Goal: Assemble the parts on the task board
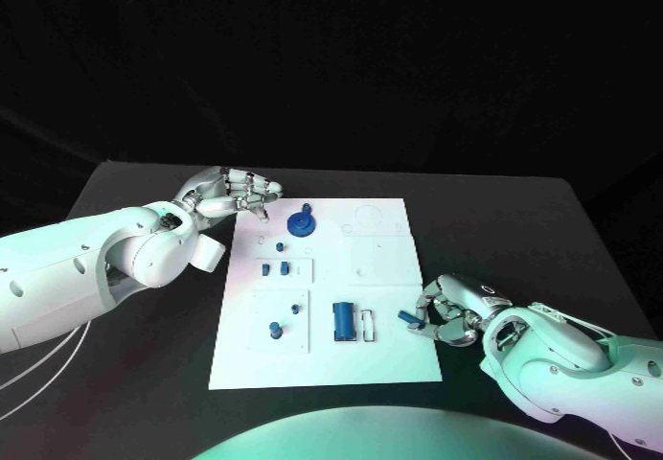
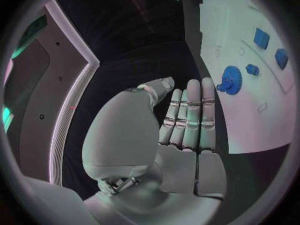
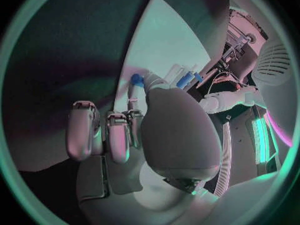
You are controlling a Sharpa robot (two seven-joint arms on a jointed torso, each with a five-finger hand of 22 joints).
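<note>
The black table [image 1: 138,192] carries the white task board [image 1: 387,359] at its middle, and everything else is placed from that board. Both white arms flank it: the left arm [image 1: 83,268] reaches to the board's far left corner, the right arm [image 1: 566,359] lies along its near right edge.

The left hand [image 1: 235,196] hovers just off that far left corner. In the left wrist view its fingers [image 2: 194,115] lie straight and side by side with nothing in them, so it looks idle, probably parked clear of the work.

The right hand [image 1: 449,311] sits at the board's right edge, fingers curled around a small blue part [image 1: 410,317]. It appears to pinch this piece, likely to carry it to a seat nearby, though the contact is partly hidden.

On the board, a blue gear [image 1: 302,223] sits near the far left corner, a blue rectangular block [image 1: 343,322] lies near the middle of the near half, and small blue pegs [image 1: 277,331] stand to its left.

The left wrist view shows the gear's teeth [image 2: 230,80] and the flat palm; the head view alone gives the board's whole layout. The right wrist view shows a blue tip [image 3: 136,79] beyond the fingertips.
</note>
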